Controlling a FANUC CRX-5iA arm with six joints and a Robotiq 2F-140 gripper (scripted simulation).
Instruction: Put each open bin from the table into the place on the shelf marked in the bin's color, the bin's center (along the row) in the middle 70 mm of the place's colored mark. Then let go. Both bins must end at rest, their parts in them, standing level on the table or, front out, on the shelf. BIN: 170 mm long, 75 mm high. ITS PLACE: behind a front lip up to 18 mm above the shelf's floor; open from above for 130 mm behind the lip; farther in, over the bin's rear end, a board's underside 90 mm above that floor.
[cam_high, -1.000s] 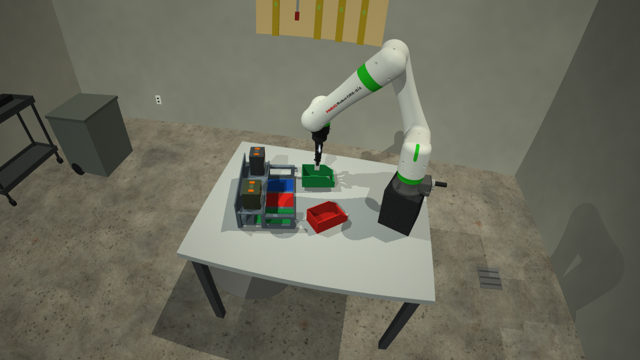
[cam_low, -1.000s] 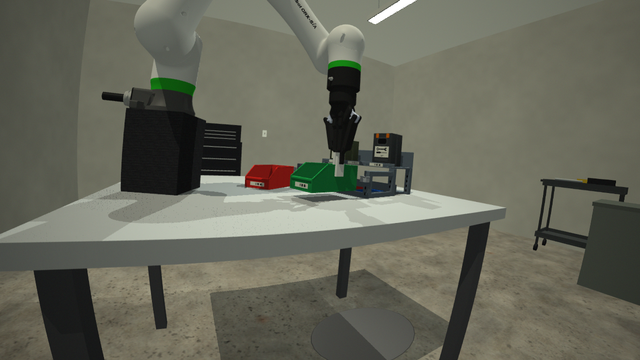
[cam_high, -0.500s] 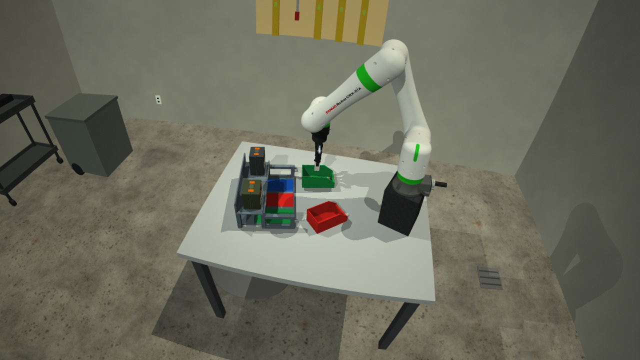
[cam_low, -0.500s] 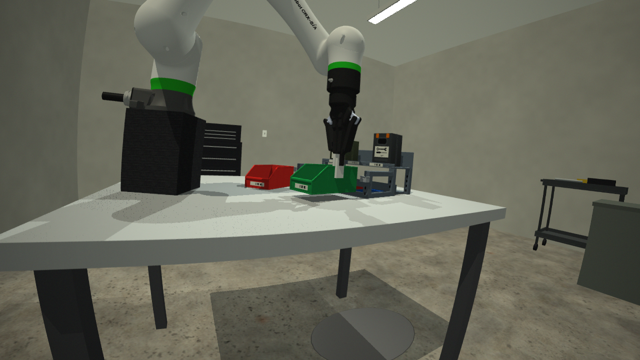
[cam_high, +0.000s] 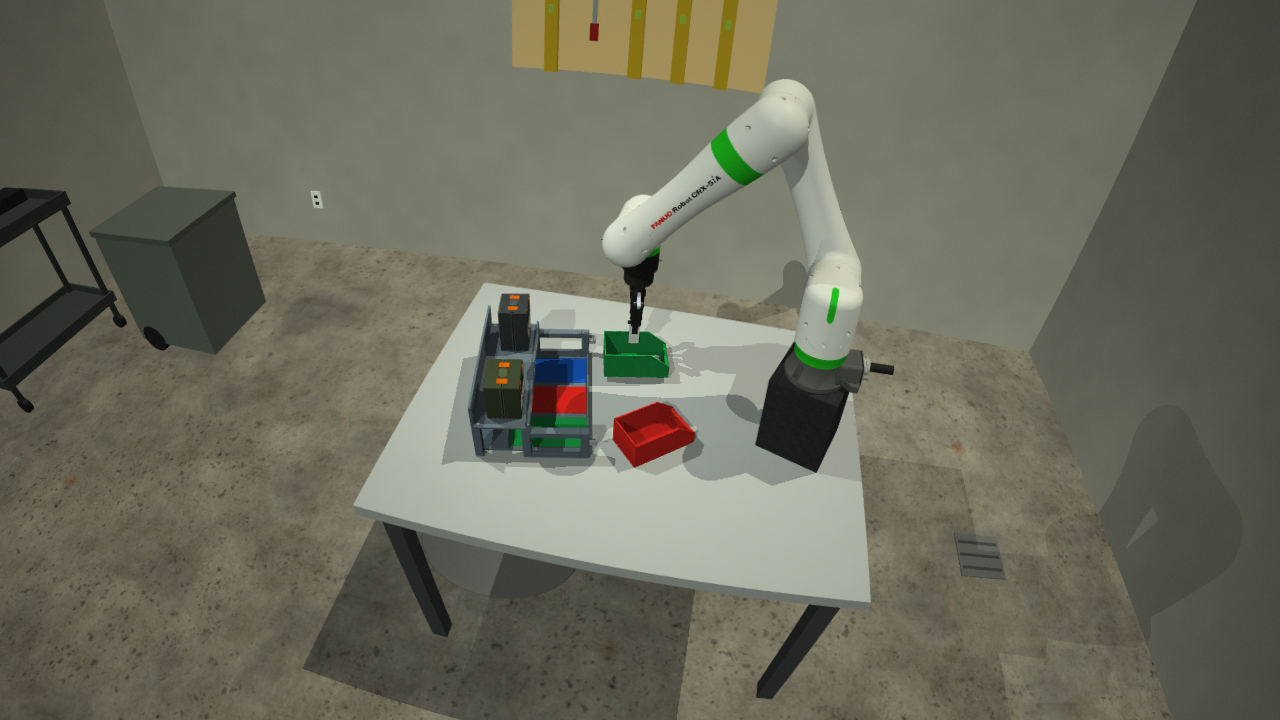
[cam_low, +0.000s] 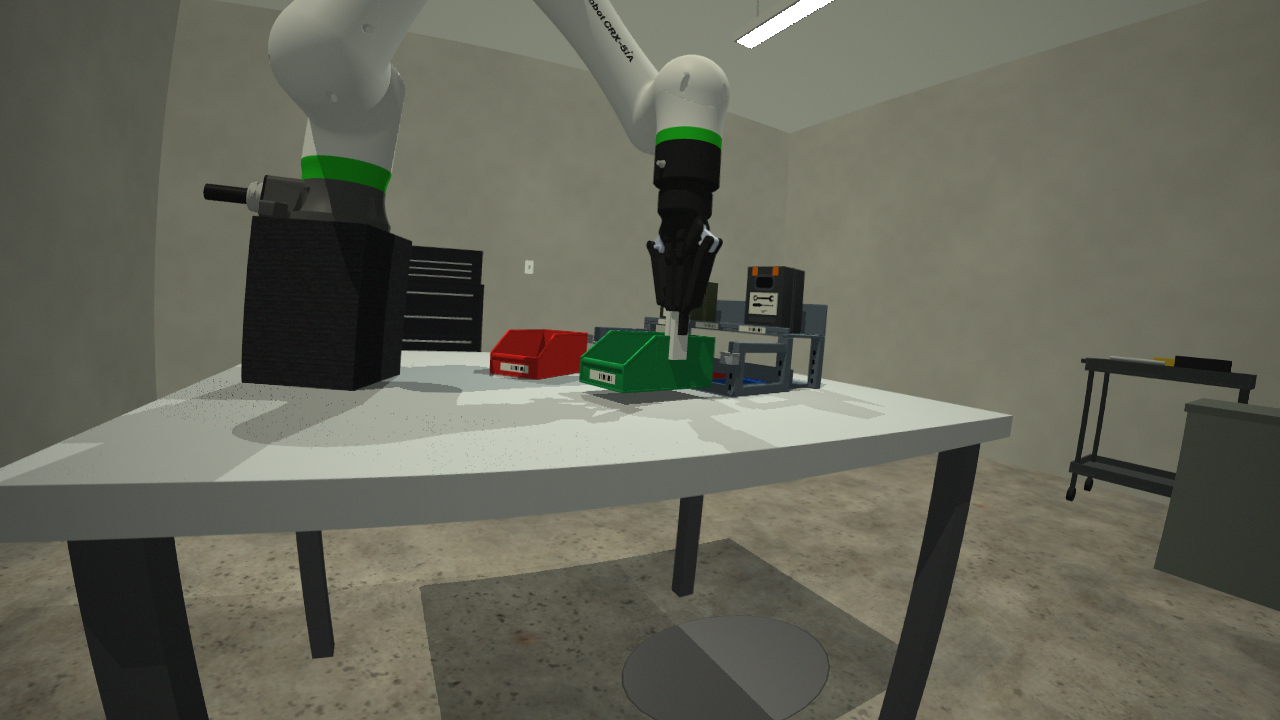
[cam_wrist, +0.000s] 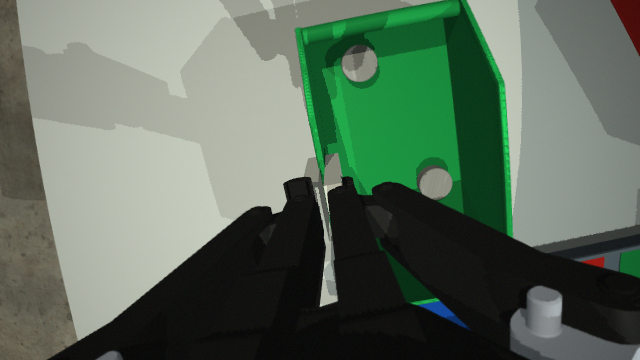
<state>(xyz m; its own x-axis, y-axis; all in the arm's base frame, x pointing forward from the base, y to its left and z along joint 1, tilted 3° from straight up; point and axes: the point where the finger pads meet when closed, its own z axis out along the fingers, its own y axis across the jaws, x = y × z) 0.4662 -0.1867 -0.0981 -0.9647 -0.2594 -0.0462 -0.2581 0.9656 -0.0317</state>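
Note:
My gripper is shut on a long side wall of the green bin. The bin hangs about level, just above the table with its shadow under it, its low front toward the robot base. Two round grey parts lie in it. The red bin stands turned at an angle on the table; its contents are not visible. The shelf has a blue mark, a red mark and a green mark at its near end.
A dark case and an olive case stand on the shelf's upper board, behind the marks. The grey end frame of the shelf is close to the green bin's rear. The robot's black pedestal stands beyond both bins from the shelf.

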